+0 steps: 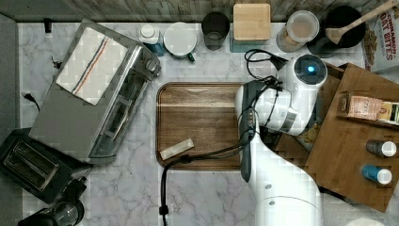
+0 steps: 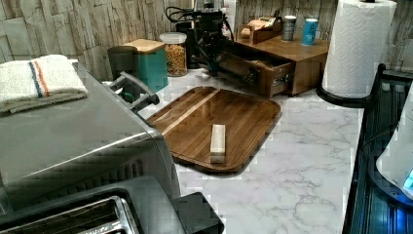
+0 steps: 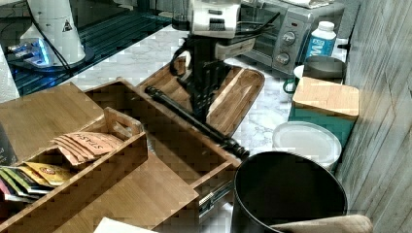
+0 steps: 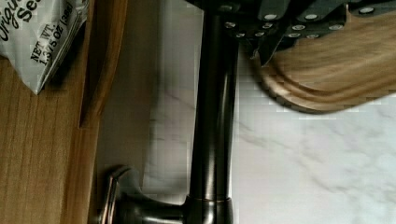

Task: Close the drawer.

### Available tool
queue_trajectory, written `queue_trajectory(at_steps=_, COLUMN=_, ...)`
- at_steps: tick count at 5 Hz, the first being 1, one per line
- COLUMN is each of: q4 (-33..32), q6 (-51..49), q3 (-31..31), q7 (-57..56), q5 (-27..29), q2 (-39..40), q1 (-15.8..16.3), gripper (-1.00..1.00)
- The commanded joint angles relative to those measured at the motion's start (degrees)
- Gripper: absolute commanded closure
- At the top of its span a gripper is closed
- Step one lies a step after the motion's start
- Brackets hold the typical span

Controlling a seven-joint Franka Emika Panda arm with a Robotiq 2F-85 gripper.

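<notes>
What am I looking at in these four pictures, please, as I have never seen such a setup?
A white robot arm works on a marble kitchen counter. Three cameras watch from above and from either side; the fourth rides on the arm's wrist. The gripper is at the dark bar handle of an open wooden drawer, which the arm is meant to close. Beside it lies a dark wooden tray holding a small pale block. A toaster oven, jars and a paper towel roll stand around.
</notes>
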Motion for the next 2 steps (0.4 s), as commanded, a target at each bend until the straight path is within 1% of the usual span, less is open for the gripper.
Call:
queue_trajectory(at_steps=1, q4=3.29, q6=1.65, q3=-13.34, q7=-6.60, q5=-4.53, q2=0.96, q1=-13.31, gripper=1.00)
queue_trajectory(at_steps=2, q4=3.09, q6=3.51, q3=-14.68, q7=-5.34, q5=-6.04, q2=1.04, q1=-13.44, gripper=1.00)
